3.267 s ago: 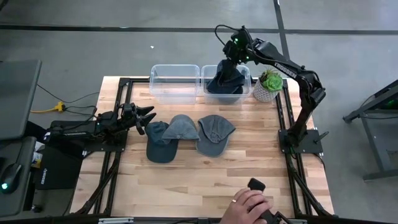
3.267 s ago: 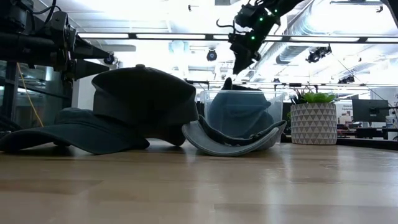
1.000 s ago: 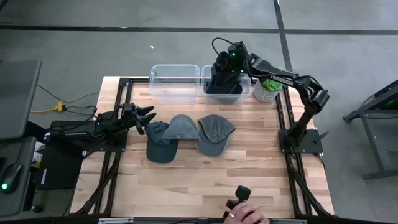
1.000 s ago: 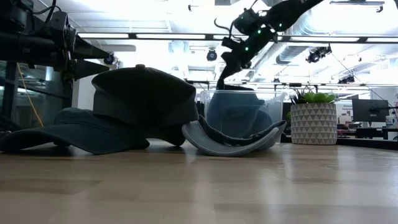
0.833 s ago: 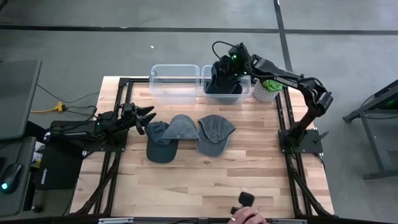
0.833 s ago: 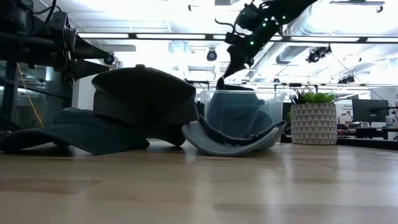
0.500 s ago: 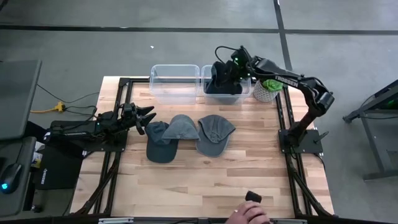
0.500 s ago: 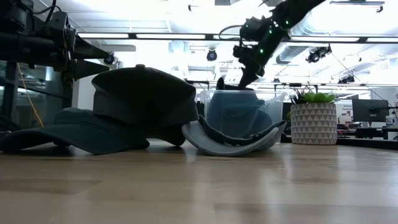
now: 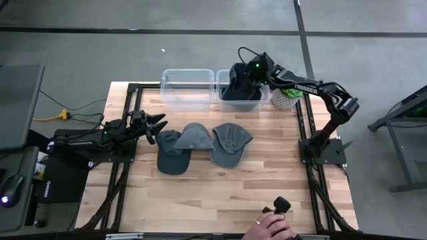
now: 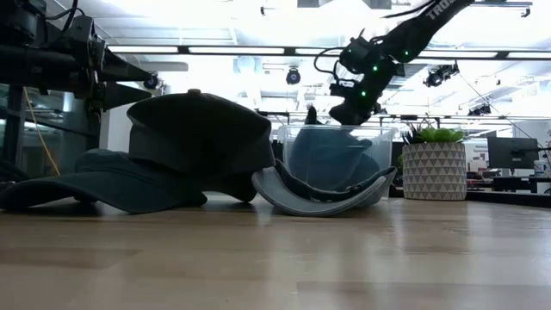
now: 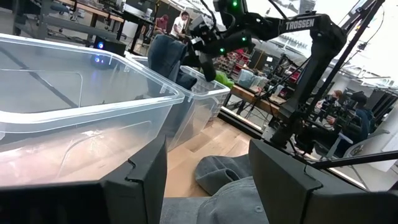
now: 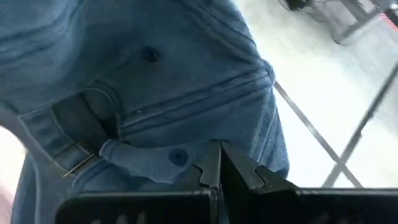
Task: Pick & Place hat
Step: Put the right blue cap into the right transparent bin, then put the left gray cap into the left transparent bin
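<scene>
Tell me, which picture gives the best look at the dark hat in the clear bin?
The right wrist view: the dark blue hat fills it, seams and buttons visible, just past the shut right gripper. The high view shows only a dark lump in the right-hand bin under the arm. The low view shows it through the bin wall; the left wrist view from afar.

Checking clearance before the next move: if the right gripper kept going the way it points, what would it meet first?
Most likely the dark blue hat in the right-hand clear bin. The right gripper, shut, points straight at its fabric, which fills the wrist view; depth is unclear.

Robotics lab: workbenches, ceiling strip lights
</scene>
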You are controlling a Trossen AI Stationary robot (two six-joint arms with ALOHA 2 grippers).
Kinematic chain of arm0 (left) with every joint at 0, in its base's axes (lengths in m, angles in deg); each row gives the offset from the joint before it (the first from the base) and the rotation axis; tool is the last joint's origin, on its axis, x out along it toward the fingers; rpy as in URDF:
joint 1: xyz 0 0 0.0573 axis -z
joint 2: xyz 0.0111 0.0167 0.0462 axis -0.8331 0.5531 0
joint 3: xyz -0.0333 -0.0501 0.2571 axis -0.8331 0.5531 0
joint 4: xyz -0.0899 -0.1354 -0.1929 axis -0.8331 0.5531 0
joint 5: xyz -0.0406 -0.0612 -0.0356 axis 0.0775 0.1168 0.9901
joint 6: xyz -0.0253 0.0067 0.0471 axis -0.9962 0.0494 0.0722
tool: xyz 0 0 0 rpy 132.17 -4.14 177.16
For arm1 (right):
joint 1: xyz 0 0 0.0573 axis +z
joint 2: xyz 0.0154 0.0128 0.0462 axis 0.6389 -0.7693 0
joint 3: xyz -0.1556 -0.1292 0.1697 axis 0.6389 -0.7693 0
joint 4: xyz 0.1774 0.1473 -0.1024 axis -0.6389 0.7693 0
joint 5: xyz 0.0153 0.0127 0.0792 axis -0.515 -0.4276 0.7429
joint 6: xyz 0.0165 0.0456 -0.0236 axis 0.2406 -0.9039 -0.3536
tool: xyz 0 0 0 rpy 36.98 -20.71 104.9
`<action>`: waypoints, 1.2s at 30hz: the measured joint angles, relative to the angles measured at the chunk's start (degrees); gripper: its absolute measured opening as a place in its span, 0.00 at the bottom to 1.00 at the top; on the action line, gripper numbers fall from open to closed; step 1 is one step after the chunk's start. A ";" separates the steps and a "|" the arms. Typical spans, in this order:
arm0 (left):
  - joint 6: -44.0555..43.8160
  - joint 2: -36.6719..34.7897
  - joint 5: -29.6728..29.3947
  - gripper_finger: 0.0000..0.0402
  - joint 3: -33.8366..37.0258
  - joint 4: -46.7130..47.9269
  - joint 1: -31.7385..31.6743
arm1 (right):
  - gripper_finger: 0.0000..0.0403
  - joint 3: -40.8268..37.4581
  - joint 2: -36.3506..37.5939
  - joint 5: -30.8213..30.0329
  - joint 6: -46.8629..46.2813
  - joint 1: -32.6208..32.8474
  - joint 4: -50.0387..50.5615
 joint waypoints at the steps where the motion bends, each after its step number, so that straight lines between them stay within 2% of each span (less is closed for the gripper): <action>1: 0.00 0.00 0.00 0.48 0.00 -0.01 0.00 | 0.00 0.00 0.00 -0.30 -0.24 0.26 -0.51; 6: 0.00 0.00 0.00 0.48 -0.01 -0.02 0.02 | 0.00 0.00 0.07 4.42 0.05 1.27 -3.12; 13: 0.00 0.01 0.00 0.48 0.00 -0.01 0.00 | 0.00 2.23 0.40 4.51 0.17 3.57 -0.98; 18: 0.00 0.00 0.00 0.48 0.00 -0.01 0.02 | 0.00 4.91 2.96 2.54 2.70 4.79 4.48; 23: 0.00 0.01 0.01 0.48 0.01 -0.01 0.00 | 0.00 5.77 7.64 14.05 3.96 6.71 11.03; 30: 0.00 0.00 0.00 0.48 0.01 -0.02 0.02 | 0.00 5.79 12.76 41.42 5.19 8.44 18.99; 32: 0.00 0.01 0.02 0.48 0.01 -0.02 0.00 | 0.00 5.79 12.89 44.30 4.85 9.33 20.07; 36: 0.00 0.00 0.00 0.48 0.00 -0.02 0.00 | 0.00 5.73 12.83 43.23 5.20 11.91 21.48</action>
